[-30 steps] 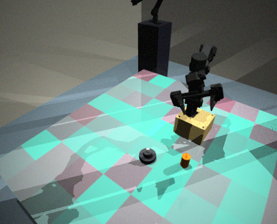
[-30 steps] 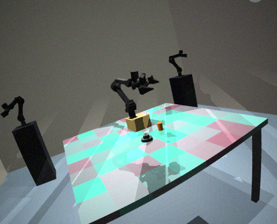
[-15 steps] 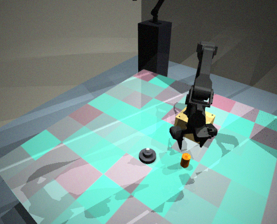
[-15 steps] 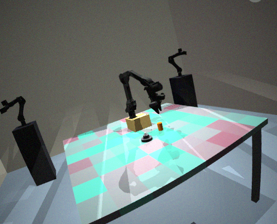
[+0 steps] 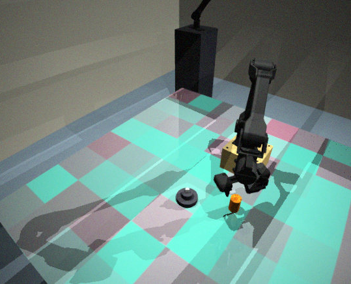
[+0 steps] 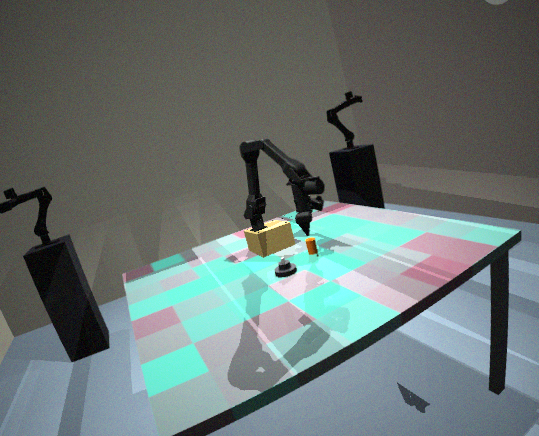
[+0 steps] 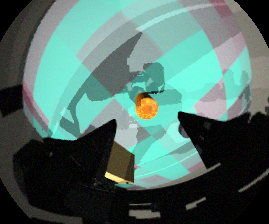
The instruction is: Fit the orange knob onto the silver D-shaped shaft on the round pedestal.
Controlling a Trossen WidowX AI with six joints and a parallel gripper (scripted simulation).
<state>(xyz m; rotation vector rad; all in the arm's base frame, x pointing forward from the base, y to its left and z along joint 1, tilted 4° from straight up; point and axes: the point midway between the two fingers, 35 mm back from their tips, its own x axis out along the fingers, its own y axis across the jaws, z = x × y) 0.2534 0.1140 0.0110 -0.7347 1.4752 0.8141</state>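
Note:
The orange knob (image 5: 235,204) (image 6: 311,246) (image 7: 147,108) stands upright on the table; its underside and hole are hidden. The dark round pedestal (image 5: 187,202) (image 6: 285,271) stands apart from it, to its left in the top and exterior views. The short silver shaft (image 5: 187,189) sticks up from the pedestal's centre; its flat side cannot be made out. My gripper (image 5: 237,193) (image 6: 307,234) (image 7: 147,118) is open and empty, pointing down above the knob without touching it. In the wrist view the knob's top shows between and slightly beyond the fingertips. A dark shape there is partly hidden behind the right finger.
The yellow base block (image 5: 228,159) (image 6: 271,241) (image 7: 120,162) of my arm stands behind the knob and pedestal. The checkered table (image 5: 155,212) (image 6: 179,370) carries arm shadows. Black pillars (image 5: 195,62) (image 6: 66,300) bearing other arms stand beyond the table.

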